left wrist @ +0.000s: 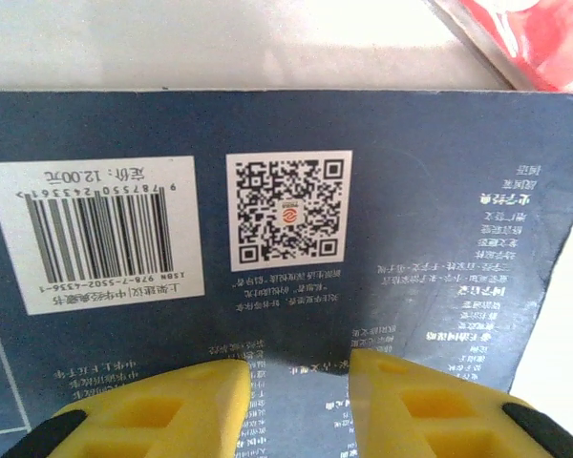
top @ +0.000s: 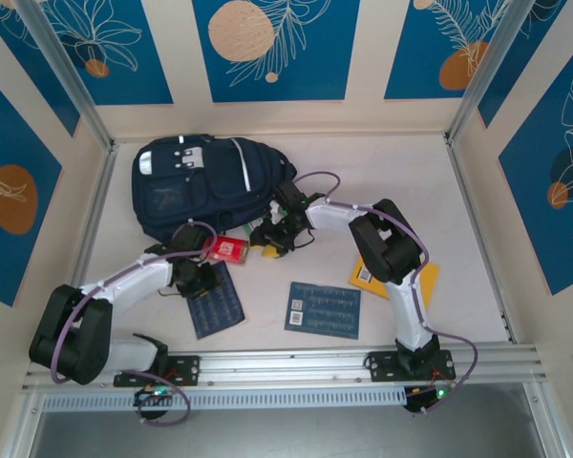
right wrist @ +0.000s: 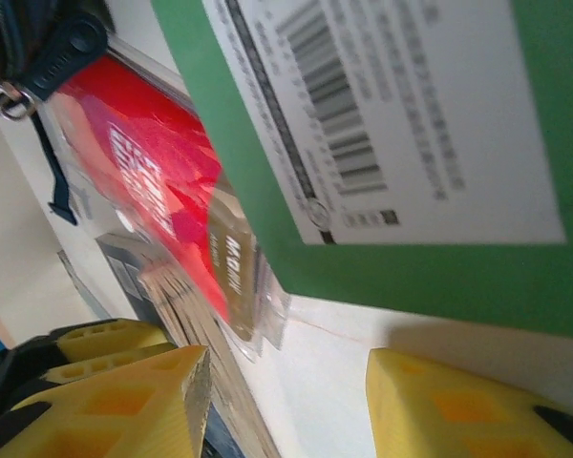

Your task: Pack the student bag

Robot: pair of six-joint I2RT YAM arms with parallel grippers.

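at the worktop's (top: pixel 411 181) far left lies the student bag (top: pixel 205 186).
left end effector (left wrist: pixel 298 367) hangs spread over a dark booklet (left wrist: pixel 411 172), right end effector (right wrist: pixel 288 363) spread beside a red packet (right wrist: pixel 143 172), likely lining up grasps.

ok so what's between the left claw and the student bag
In the top view, a red packet lies between the left claw and the student bag, by the bag's near edge; the left wrist view shows its corner past the dark booklet.
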